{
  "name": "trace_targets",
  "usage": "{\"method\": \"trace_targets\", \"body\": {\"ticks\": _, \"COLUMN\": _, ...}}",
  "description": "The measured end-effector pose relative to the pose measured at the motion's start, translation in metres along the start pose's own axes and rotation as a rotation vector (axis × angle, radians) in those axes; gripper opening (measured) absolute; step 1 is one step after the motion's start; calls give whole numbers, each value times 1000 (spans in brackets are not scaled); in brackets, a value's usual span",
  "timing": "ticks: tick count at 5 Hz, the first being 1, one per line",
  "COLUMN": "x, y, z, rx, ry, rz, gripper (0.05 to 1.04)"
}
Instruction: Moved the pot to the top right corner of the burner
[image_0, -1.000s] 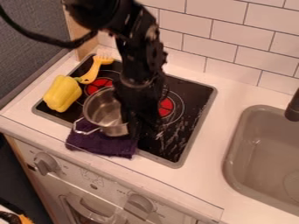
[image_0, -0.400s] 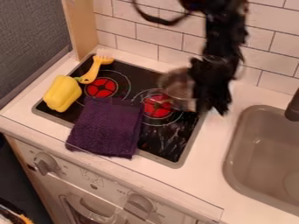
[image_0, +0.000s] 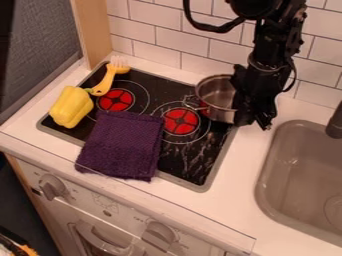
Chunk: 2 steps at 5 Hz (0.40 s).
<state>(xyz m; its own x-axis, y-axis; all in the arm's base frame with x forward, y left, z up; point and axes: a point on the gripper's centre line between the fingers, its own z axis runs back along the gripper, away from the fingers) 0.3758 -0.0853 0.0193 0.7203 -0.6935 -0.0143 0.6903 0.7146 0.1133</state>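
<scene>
My gripper (image_0: 254, 120) hangs over the back right corner of the black stovetop (image_0: 143, 82), at the right side of the silver pot (image_0: 215, 96). The fingers look closed around the pot's right wall, which they hide. The pot is upright at that corner, with its wire handle toward the front left. Two red burner discs show on the stovetop, the right one (image_0: 181, 121) just in front of the pot.
A purple cloth (image_0: 123, 145) lies over the stovetop's front edge. The yellow pepper (image_0: 71, 107) and a yellow-handled brush (image_0: 107, 80) are at the left. A grey sink (image_0: 300, 175) is at the right, a tiled wall behind.
The gripper and pot have moved together from above the purple cloth to the back right corner of the stovetop. The cloth is now uncovered.
</scene>
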Motion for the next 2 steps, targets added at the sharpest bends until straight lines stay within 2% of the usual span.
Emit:
{"method": "trace_targets", "body": {"ticks": 1, "x": -1, "y": -1, "z": 0, "rx": -10, "ry": 4, "rz": 3, "gripper": 302}}
{"method": "trace_targets", "body": {"ticks": 2, "x": 3, "y": -1, "z": -1, "rx": -6, "ry": -25, "rz": 17, "gripper": 595}}
